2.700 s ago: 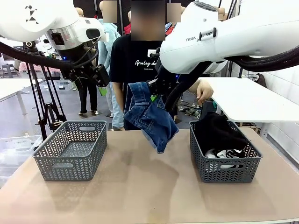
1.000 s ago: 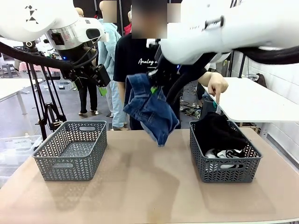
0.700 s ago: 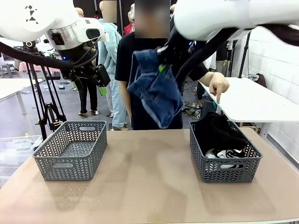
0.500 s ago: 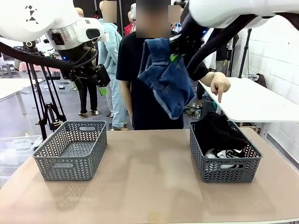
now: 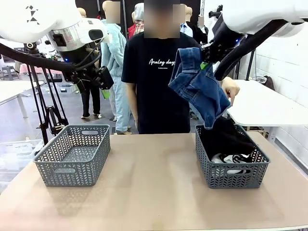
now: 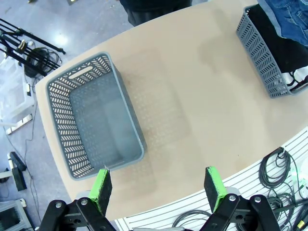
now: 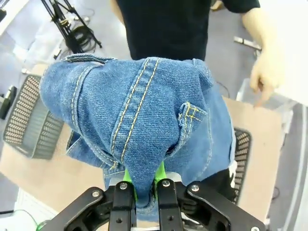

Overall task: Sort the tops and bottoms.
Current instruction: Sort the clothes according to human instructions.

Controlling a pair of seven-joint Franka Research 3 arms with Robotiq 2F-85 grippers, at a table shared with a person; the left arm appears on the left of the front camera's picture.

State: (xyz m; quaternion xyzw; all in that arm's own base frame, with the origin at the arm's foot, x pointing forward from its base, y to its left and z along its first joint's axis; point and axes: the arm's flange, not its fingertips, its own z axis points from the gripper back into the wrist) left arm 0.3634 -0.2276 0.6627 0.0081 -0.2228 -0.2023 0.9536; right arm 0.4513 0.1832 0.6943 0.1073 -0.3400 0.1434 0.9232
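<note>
**Jeans aloft over the right-hand basket**

Dangling from the right pincer (image 5: 206, 61), the blue denim jeans (image 5: 199, 86) hang in the air at about one o'clock from the middle of the table (image 5: 149, 192), their lowest fold just above the far rim of the right grey basket (image 5: 231, 171). From the right wrist camera the pincer (image 7: 143, 185) is pinched narrow on a bunched fold of that denim, green pads almost swallowed by the cloth, and the orange stitching of a seam and a pocket corner faces the lens. Inside the right basket lies a heap of black cloth (image 5: 226, 137) with a bit of white garment with black edging (image 5: 236, 158) peeking out at the near side.

Over at nine o'clock the left grey basket (image 5: 72, 154) sits on the table with nothing I can make out in it. Well above it, at roughly ten o'clock, the left pincer (image 5: 103, 86) hangs in the air gripping nothing; its own camera shows the fingers spread wide (image 6: 156, 185), looking straight down on that basket (image 6: 94, 115) and the bare tabletop (image 6: 192, 96).

A person in a black lettered T-shirt (image 5: 161, 82) stands at twelve o'clock, behind the far edge of the table. One of their hands (image 5: 231, 89) is lowered at two o'clock, just beside the hanging jeans and above the back of the right basket
</note>
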